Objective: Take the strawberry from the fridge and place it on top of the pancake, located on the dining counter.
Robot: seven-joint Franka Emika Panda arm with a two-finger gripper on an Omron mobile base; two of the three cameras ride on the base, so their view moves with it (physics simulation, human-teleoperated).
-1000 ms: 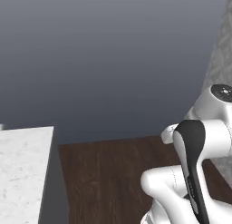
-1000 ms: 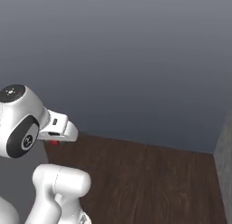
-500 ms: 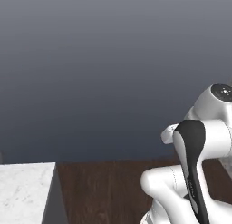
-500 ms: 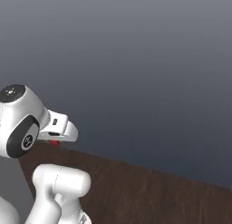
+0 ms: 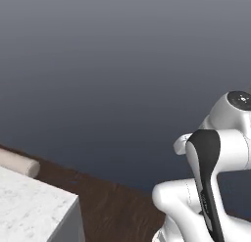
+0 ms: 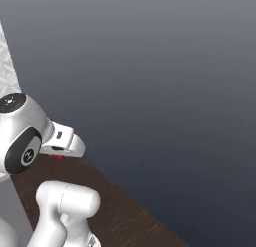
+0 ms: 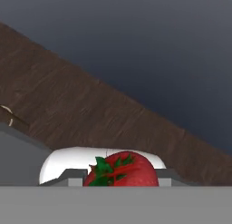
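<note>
The strawberry (image 7: 122,171), red with green leaves, sits between my gripper's (image 7: 121,177) fingertips (image 7: 72,175) at the bottom of the hand view, and the gripper is shut on it. From the right base view the hand (image 6: 64,141) points forward and down, with a speck of the red strawberry (image 6: 60,158) under it. A corner of the white marble dining counter (image 5: 29,211) lies at the lower left of the left base view. The fridge and the pancake are out of view.
A beige stool cushion (image 5: 17,163) lies just behind the counter corner. Dark wooden floor (image 5: 112,206) stretches ahead up to a plain dark grey wall (image 5: 122,64). A pale patterned surface (image 6: 7,61) edges the upper left of the right base view.
Both base views have swung round, so the camera has moved: the counter corner and the floor line have shifted. The arm holds its pose and the strawberry stays in the gripper.
</note>
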